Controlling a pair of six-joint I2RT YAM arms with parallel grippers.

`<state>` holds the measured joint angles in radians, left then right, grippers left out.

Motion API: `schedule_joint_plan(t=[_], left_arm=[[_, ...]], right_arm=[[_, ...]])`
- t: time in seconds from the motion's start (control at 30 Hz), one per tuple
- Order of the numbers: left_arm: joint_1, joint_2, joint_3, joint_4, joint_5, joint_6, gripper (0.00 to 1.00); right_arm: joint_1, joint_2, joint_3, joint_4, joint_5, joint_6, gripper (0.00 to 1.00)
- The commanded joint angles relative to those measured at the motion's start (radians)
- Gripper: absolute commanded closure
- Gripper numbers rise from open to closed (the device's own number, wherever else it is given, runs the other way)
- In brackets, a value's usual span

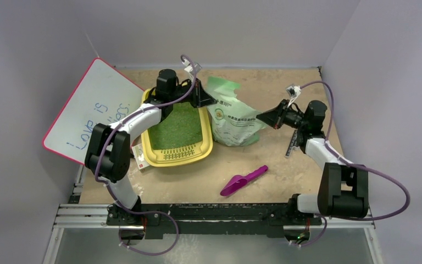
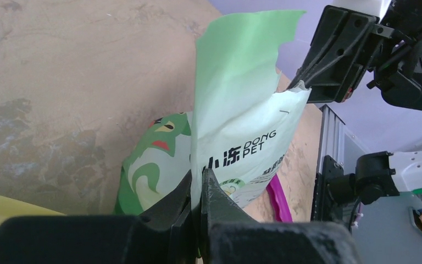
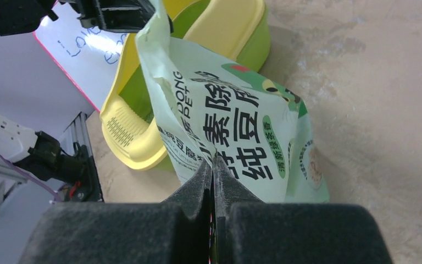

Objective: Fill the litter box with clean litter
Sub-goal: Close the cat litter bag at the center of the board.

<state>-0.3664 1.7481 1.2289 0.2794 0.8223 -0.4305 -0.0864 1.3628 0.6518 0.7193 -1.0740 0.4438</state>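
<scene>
At three o'clock of the yellow rectangular plastic litter box (image 1: pixel 178 157), a pale green crinkled printed bag (image 1: pixel 234 118) is pinched from both sides.
Fine green clean litter (image 1: pixel 177 126) lies inside the box (clearest from overhead). The wrist views show the left gripper (image 2: pixel 200 174) clamped on the bag's top flap and the right gripper (image 3: pixel 213 163) closed on its edge.

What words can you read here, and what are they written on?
"DONG PET": on the bag.
"小冻": on the bag, just left of that.
"Love is": on the whiteboard, in blue; the line under it is too blurred to read.
The other Chinese print on the bag is too skewed or small to read for sure.
</scene>
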Motion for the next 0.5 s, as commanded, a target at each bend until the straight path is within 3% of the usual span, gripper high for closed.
schedule_joint_plan(t=[0.0,0.3,0.47], left_arm=[[0.020,-0.051,0.079,-0.026,0.073,0.038,1.00],[0.020,-0.048,0.084,-0.106,0.003,0.108,1.00],[0.020,-0.032,0.081,-0.082,-0.005,0.106,1.00]], right_arm=[[-0.009,-0.039,0.051,-0.193,0.078,-0.010,1.00],[0.009,-0.023,0.055,-0.182,0.137,-0.082,1.00],[0.066,0.039,0.054,-0.109,0.147,-0.091,0.88]])
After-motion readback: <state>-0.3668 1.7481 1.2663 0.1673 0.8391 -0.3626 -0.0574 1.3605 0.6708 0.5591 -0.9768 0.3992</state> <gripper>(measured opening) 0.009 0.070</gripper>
